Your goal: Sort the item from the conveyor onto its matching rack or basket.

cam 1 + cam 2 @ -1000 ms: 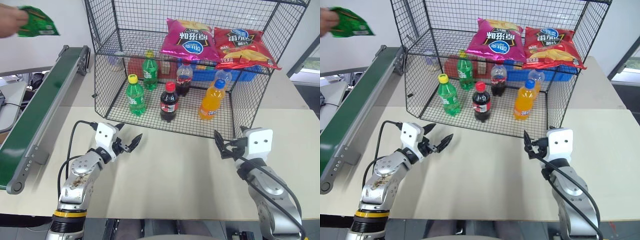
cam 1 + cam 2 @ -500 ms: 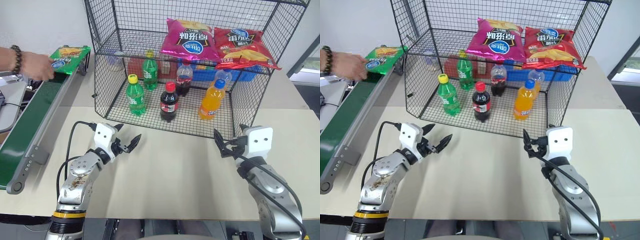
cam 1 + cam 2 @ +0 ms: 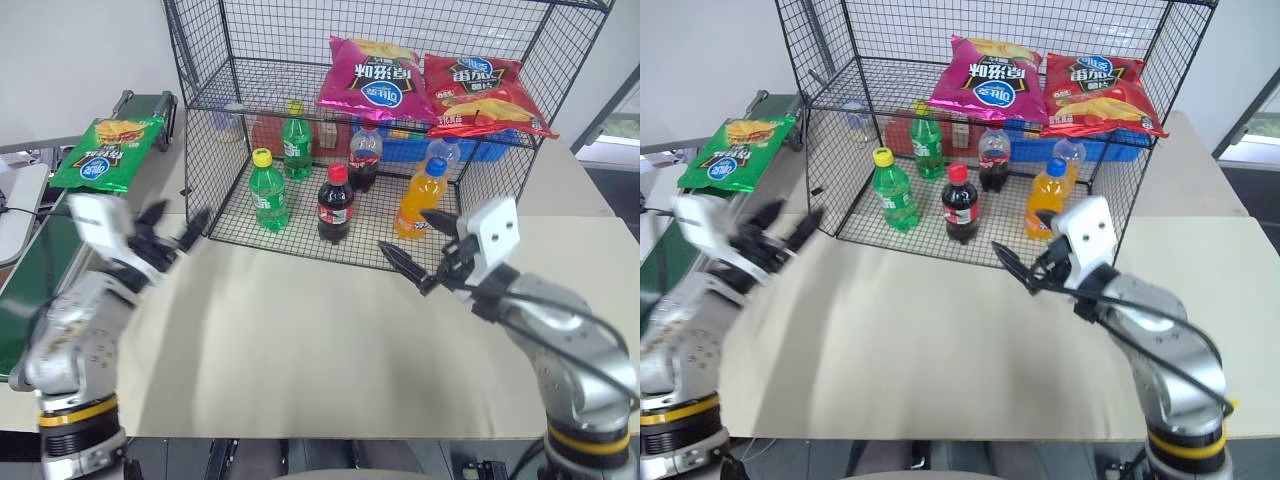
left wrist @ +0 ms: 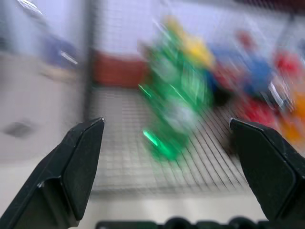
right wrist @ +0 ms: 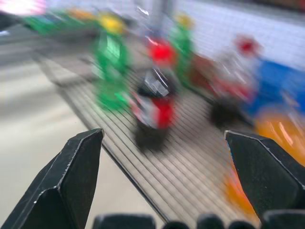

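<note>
Both grippers, left (image 3: 170,228) and right (image 3: 415,245), are gaping wide and empty; next, reaching for the green crisp bag (image 3: 108,152) lying on the conveyor (image 3: 30,270).

Motion blur smears the left gripper (image 3: 170,232) and its arm in the head views. Both wrist views are blurred too, so the bottles inside the black wire rack (image 3: 215,160) show as coloured smudges with unreadable labels. The conveyor (image 3: 30,265) runs off the left edge, its near end behind the left arm.
</note>
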Controlling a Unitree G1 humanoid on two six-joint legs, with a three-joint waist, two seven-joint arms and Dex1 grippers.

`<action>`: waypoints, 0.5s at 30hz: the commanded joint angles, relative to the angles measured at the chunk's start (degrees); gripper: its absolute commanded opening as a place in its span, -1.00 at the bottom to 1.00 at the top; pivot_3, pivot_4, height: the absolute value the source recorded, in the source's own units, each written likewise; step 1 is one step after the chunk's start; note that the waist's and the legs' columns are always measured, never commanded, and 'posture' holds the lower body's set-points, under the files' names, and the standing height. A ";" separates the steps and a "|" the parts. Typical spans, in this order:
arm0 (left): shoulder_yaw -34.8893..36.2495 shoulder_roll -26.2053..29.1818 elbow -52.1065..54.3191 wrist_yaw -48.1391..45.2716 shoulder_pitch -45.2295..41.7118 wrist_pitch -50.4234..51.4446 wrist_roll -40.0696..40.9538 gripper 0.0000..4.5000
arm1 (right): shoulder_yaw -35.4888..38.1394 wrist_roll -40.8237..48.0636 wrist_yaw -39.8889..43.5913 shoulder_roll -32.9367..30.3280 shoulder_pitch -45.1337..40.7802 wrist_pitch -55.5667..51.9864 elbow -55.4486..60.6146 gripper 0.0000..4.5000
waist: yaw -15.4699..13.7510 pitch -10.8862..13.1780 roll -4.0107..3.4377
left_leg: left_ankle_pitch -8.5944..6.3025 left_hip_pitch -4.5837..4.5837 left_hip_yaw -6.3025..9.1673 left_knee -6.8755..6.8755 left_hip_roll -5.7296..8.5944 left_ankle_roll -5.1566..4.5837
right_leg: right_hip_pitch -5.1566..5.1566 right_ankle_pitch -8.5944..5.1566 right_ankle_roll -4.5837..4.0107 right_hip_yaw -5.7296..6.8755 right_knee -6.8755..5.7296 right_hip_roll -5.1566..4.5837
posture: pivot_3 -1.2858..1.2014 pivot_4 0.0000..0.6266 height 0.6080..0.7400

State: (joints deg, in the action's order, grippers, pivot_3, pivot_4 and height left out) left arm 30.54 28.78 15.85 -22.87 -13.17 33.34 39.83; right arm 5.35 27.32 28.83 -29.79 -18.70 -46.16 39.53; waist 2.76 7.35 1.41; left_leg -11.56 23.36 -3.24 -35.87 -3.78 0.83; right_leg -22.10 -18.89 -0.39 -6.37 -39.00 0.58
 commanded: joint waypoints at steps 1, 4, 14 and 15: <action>9.25 2.20 -4.13 6.56 -2.20 3.17 4.75 0.98 | -1.49 7.25 3.99 -0.17 -9.07 -4.81 -2.43 1.00 | -0.07 0.00 0.00 | 0.00 0.00 0.02 0.00 -0.01 0.00 | 0.01 0.00 0.00 0.02 0.00 0.00 | 0.03 -0.52 1.00; 16.08 5.32 -8.88 16.74 -4.40 11.85 7.88 0.98 | -3.20 11.19 8.14 -0.49 -18.52 -6.63 -6.86 1.00 | -0.13 0.08 0.11 | 0.00 0.02 0.05 -0.03 -0.03 0.00 | -0.03 0.00 0.00 0.06 -0.02 -0.03 | 0.03 -0.52 1.00; 35.99 16.52 -25.09 32.70 -6.68 35.46 28.93 0.98 | -7.48 16.14 13.01 3.56 -33.04 -6.69 -15.21 1.00 | -0.30 0.10 0.28 | -0.01 0.03 0.33 0.00 -0.06 -0.01 | -0.06 0.01 -0.02 0.85 -0.12 -0.69 | 0.03 -0.52 1.00; 37.26 17.21 -26.36 33.78 -5.98 36.59 29.73 0.98 | -7.91 16.22 13.26 4.01 -32.89 -6.44 -15.08 1.00 | -0.29 0.10 0.28 | 0.00 0.00 0.33 0.01 -0.05 -0.01 | -0.07 0.01 -0.02 0.93 -0.14 -0.79 | 0.03 -0.52 1.00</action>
State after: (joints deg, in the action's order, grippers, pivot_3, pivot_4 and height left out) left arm 65.18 44.15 -9.44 9.27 -19.44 67.83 66.97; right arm -2.46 42.43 41.42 -26.10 -50.63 -53.46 23.70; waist 2.47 7.45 1.69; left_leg -11.56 23.35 -2.92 -35.86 -3.82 0.82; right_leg -22.17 -18.88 -0.41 -5.38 -39.15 -0.25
